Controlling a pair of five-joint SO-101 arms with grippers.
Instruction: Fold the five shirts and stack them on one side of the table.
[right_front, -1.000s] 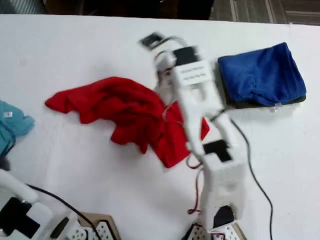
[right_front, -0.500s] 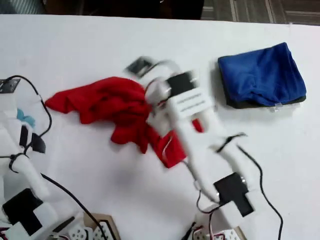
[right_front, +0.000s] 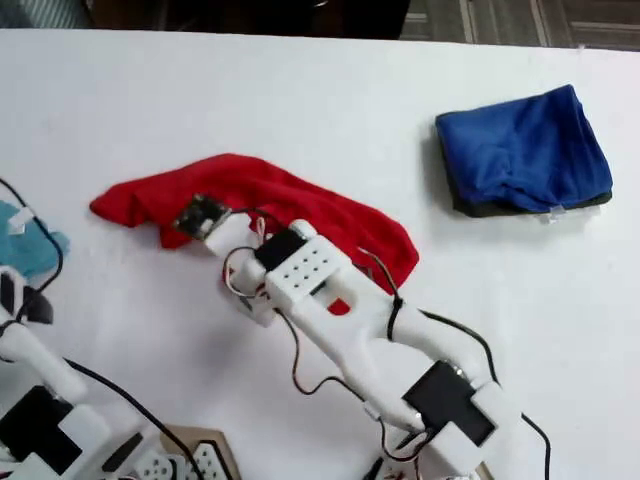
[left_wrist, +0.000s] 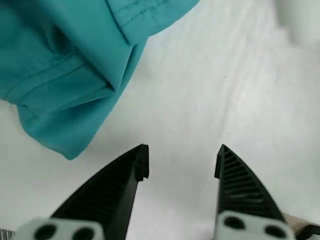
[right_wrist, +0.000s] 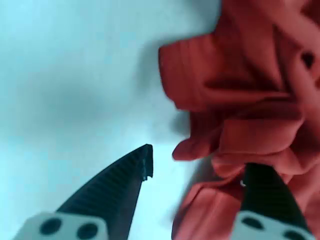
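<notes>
The right gripper (right_wrist: 197, 172) stands wide open at the edge of the red shirt (right_wrist: 250, 85). One finger is over the bare table (right_wrist: 65, 75). The other is above the crumpled red folds, its tip too blurred to tell whether it touches the cloth. In the high view the right arm (right_front: 350, 320) lies slantwise across the near part of the red shirt (right_front: 300, 200), hiding the gripper and some of the cloth beneath. The rest of the shirt stretches in a long, loose strip across the middle of the table (right_front: 150, 90).

The left gripper (left_wrist: 182, 160) is also spread apart, with nothing between its fingers, over bare table just beside a bunched teal shirt (left_wrist: 65, 65) that is cut off by the frame. From above, that teal shirt (right_front: 30, 245) sits at the left edge of the view, only partly seen. At the far right a folded blue shirt (right_front: 520, 145) lies on a dark layer (right_front: 480, 211), of which only the rim shows.
</notes>
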